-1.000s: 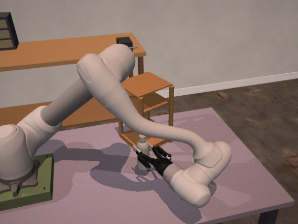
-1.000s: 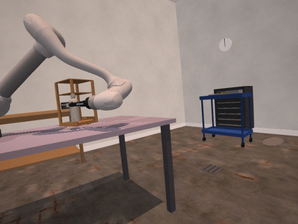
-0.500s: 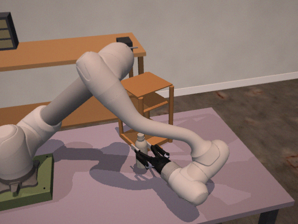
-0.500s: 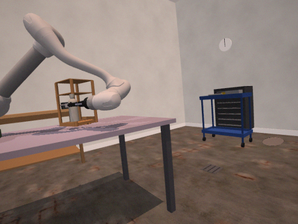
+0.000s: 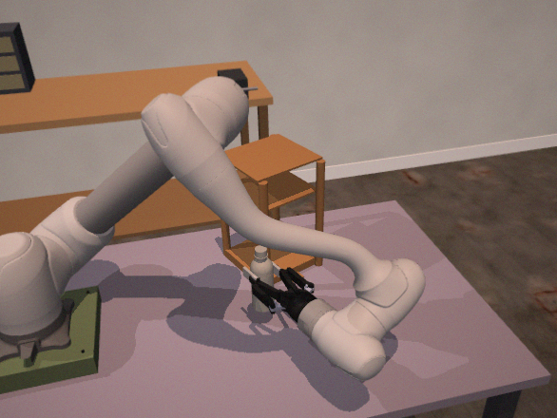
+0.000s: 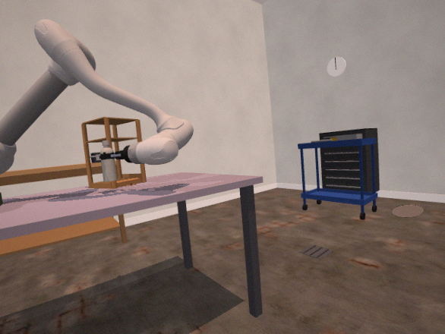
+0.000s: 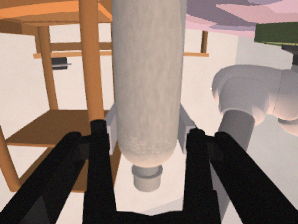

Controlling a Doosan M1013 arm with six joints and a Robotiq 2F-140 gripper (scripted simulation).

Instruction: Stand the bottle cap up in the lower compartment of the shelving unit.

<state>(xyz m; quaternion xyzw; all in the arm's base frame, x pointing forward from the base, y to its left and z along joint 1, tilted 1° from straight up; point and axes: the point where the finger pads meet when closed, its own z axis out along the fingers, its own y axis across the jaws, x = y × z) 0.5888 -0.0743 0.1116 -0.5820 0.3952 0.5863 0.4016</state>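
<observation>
The pale bottle is upright, cap up, just in front of the wooden shelving unit on the table. My gripper reaches in level from the right and is shut on the bottle's body, one black finger on each side. From the side the bottle hangs low over the table top, level with the lower compartment. In the wrist view, which is upside down, the bottle fills the space between my fingers, and the shelving unit is to the left.
The arm's green base sits at the table's left. A wooden bench with a black box stands behind the table. A blue cart and a dark drawer cabinet stand far off by the wall.
</observation>
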